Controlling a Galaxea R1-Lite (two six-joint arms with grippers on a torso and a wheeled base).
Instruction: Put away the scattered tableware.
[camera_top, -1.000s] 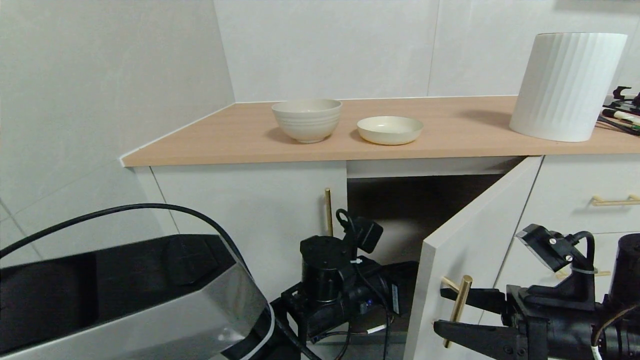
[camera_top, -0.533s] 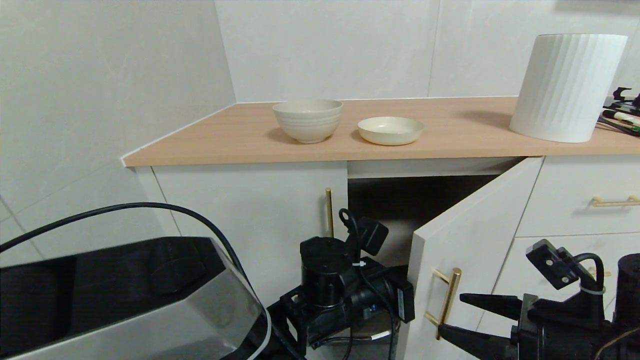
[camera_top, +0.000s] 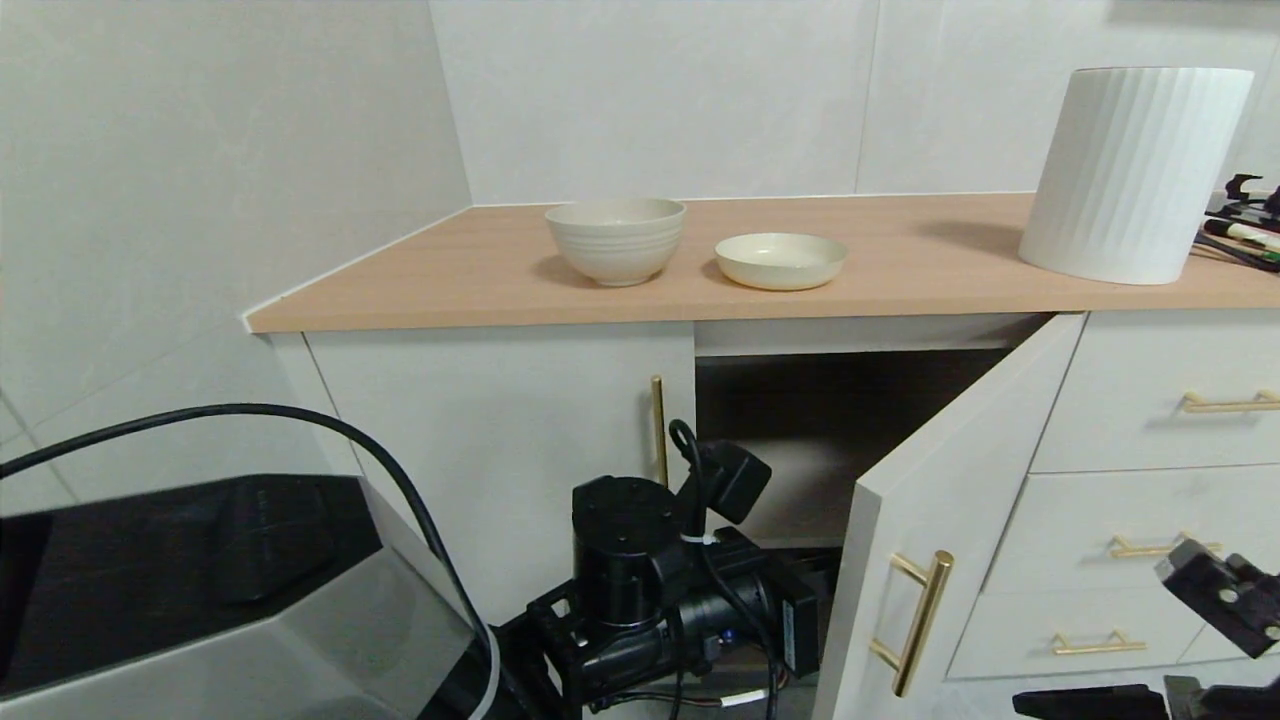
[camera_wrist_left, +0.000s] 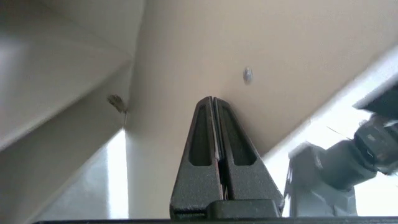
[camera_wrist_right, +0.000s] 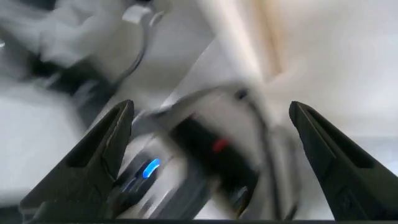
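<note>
Bowl: you'll find the ribbed cream bowl (camera_top: 615, 238) upright on the wooden countertop (camera_top: 480, 285), just left of centre in the upper half of the head view.
Dish: the shallow cream dish (camera_top: 781, 260) sits just beside the bowl on its right, not touching it, nearer the counter's front edge.
Cabinet: under the dish, the cabinet door (camera_top: 950, 500) stands swung open toward you, its gold handle (camera_top: 915, 622) at lower right. The neighbouring door (camera_top: 500, 440) on the left is shut.
Left gripper: in your left wrist view the left gripper (camera_wrist_left: 213, 143) has its fingers pressed together with nothing between them, pointing at a pale panel with a small screw (camera_wrist_left: 247, 75). Its arm (camera_top: 650, 590) sits low in the centre of the head view, at the mouth of the open cabinet.
Right gripper: in your right wrist view the right gripper (camera_wrist_right: 211, 143) has its fingers spread wide; the background there is too blurred to read. One dark finger shows at the head view's bottom right edge.
Other items: a tall white ribbed container (camera_top: 1135, 170) stands at the upper right of the counter, with pens (camera_top: 1245, 232) beside it at the frame's edge. Drawers (camera_top: 1160, 400) with gold pulls fill the right side.
</note>
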